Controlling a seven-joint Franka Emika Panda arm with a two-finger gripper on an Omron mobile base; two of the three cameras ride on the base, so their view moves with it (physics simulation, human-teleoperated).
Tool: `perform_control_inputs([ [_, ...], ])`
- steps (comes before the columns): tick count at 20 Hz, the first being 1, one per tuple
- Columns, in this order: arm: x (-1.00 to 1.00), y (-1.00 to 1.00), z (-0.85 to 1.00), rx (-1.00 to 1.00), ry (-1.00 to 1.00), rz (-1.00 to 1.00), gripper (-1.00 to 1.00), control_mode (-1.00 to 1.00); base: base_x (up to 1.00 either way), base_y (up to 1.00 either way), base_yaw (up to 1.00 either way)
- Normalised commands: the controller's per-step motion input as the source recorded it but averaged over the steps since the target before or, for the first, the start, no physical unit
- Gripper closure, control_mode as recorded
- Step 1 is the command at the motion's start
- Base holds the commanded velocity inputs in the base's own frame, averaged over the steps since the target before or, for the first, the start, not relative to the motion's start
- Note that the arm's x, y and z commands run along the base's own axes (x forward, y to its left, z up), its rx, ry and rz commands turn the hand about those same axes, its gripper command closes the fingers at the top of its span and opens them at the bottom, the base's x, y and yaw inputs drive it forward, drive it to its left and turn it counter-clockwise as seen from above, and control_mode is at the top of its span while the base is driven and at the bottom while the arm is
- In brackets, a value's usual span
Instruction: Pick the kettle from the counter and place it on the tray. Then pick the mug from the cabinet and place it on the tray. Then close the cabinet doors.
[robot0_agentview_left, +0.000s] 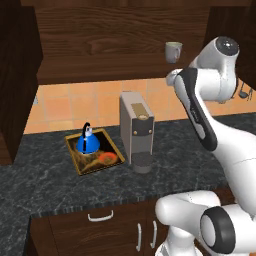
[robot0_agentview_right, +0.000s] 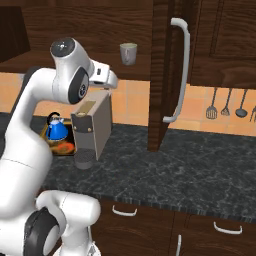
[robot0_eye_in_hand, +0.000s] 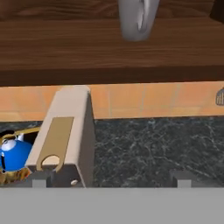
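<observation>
Grey coffee machine (robot0_agentview_left: 136, 131), hanging utensils (robot0_agentview_right: 226, 104)

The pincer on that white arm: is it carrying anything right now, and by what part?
Nothing is held. The pincer stands open with bare space between its fingertips. The kettle sits on the tray, and the mug stands in the cabinet.

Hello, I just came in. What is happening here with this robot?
A white robot arm is tidying a kitchen. The blue kettle already stands on the tray on the counter. The gripper is open and holds nothing; it is raised in front of the open cabinet, below the mug on its shelf. The cabinet door is open.
</observation>
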Motion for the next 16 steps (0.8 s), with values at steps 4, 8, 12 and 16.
perform_control_inputs([
  [4,0.35,-0.27,0.51,0.03,-0.11,0.0,-1.0,-1.0,0.0,0.0,0.0],
  [8,0.23,-0.02,0.33,0.0,-0.12,0.0,-1.0,-1.0,0.0,0.0,0.0],
  [12,0.32,-0.14,0.3,0.01,-0.07,0.0,-1.0,-1.0,0.0,0.0,0.0],
  [16,0.27,-0.28,0.14,0.0,-0.15,0.0,-1.0,-1.0,0.0,0.0,0.0],
])
